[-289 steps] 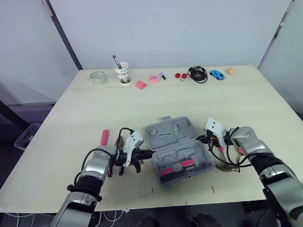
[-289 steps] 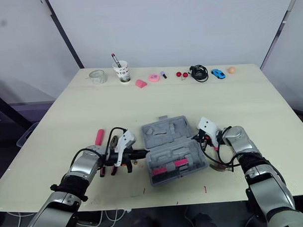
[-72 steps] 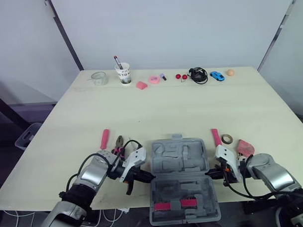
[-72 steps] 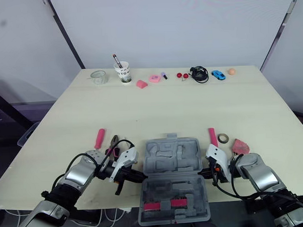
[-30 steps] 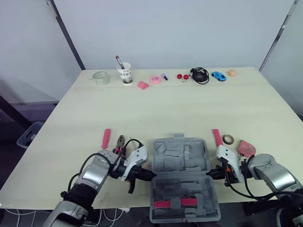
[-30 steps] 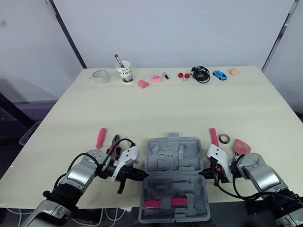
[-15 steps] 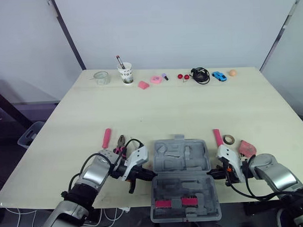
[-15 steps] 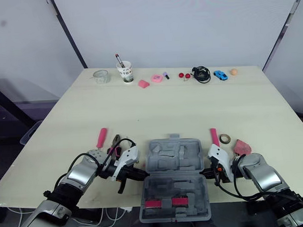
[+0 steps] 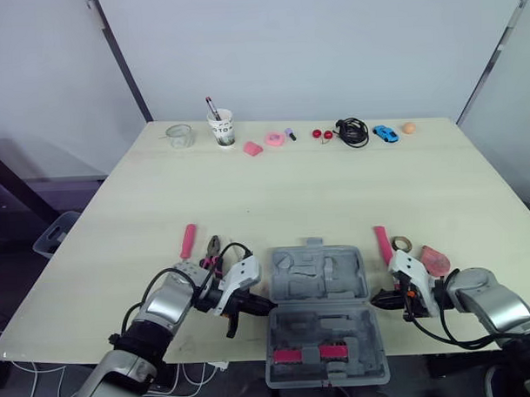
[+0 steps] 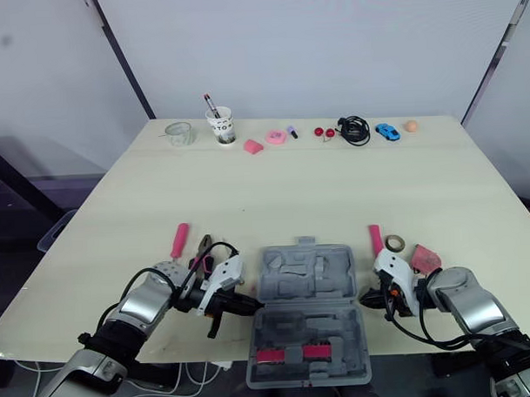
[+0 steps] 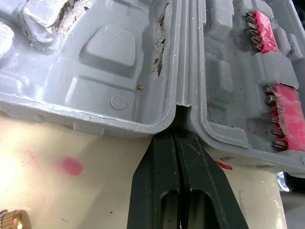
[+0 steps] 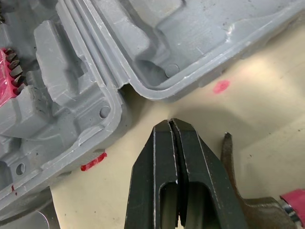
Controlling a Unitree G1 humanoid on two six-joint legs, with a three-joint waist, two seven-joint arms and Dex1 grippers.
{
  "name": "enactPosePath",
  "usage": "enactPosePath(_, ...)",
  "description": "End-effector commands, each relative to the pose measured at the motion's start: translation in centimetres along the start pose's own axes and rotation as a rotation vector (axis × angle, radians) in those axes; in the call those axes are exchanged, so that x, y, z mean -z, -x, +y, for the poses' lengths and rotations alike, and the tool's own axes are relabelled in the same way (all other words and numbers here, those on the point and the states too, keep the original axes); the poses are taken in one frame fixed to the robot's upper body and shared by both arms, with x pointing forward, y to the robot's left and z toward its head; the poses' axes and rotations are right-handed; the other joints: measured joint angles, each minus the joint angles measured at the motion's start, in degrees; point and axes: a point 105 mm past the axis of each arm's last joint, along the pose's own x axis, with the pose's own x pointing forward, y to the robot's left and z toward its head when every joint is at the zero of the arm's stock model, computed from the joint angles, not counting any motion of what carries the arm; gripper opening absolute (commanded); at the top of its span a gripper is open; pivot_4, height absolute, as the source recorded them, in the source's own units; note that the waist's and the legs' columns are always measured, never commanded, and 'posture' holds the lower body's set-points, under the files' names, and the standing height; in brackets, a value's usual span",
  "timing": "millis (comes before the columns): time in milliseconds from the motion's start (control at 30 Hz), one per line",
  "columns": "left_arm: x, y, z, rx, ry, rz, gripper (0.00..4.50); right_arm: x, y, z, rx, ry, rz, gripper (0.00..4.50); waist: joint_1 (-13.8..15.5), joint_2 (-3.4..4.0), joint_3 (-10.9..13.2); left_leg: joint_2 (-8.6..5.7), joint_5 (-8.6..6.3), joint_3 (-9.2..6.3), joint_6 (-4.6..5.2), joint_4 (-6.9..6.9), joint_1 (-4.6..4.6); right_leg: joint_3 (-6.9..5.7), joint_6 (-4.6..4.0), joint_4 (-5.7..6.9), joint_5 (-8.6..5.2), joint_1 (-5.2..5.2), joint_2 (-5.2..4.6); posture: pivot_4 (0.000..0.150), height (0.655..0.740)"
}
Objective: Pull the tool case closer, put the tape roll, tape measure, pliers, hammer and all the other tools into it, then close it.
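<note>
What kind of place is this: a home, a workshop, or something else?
Probably a test room or lab: a pale table before plain white wall panels, an open tool case at its near edge, and unrelated small things, a cup, a cable, a toy car, lined along the far edge.
</note>
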Motion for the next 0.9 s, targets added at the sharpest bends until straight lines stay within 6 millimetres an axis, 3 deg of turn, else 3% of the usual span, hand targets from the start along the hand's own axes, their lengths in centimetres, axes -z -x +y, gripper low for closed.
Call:
enactPosePath(33,0.3,0.3,0.5,-0.044,0.041,-0.019,0.04,-0.6,1.2,-0.1,0.023,0.023,-0.042,0.0,0.04,0.0,0.0,0.0,0.0,-0.01,0.0,0.0,-0.01,-0.01,0.0,0.0,0.0,0.0,0.0,0.15,0.74)
enactPosePath(300,-0.6,1.9,-0.1,-0.084,0.012,-0.099,0.04,-1.1,3.3,-0.2,0.082,0.07,-0.162,0.0,-0.46,-0.02,0.04,0.02,0.0,-0.04,0.0,-0.01,-0.05,-0.03,0.0,0.0,0.0,-0.02,0.01,0.15,0.74)
enactPosePath(600,-3.2,5.8,-1.6,-0.209,-0.017,-0.334,0.04,-1.9,6.2,-1.0,0.295,0.159,-0.342,0.0,-0.63,-0.01,0.08,0.07,0.0,-0.01,0.0,-0.06,-0.07,-0.01,0.02,-0.04,0.01,-0.04,0.0,0.15,0.74)
enactPosePath(767,-3.0,8.1,-1.4,-0.35,0.013,-0.433,0.04,-1.8,7.8,-1.0,0.405,0.147,-0.435,0.0,-0.61,0.0,0.08,0.08,0.0,-0.01,-0.01,-0.06,-0.05,-0.02,0.01,-0.04,0.0,-0.04,0.0,0.15,0.74)
enactPosePath(900,-1.7,10.5,-1.3,-0.494,0.069,-0.483,0.04,-0.4,9.5,-1.3,0.555,0.107,-0.495,0.0,-0.58,0.0,0.09,0.1,-0.01,0.01,-0.01,-0.08,-0.05,-0.02,0.01,-0.08,0.0,-0.04,-0.01,0.15,0.74)
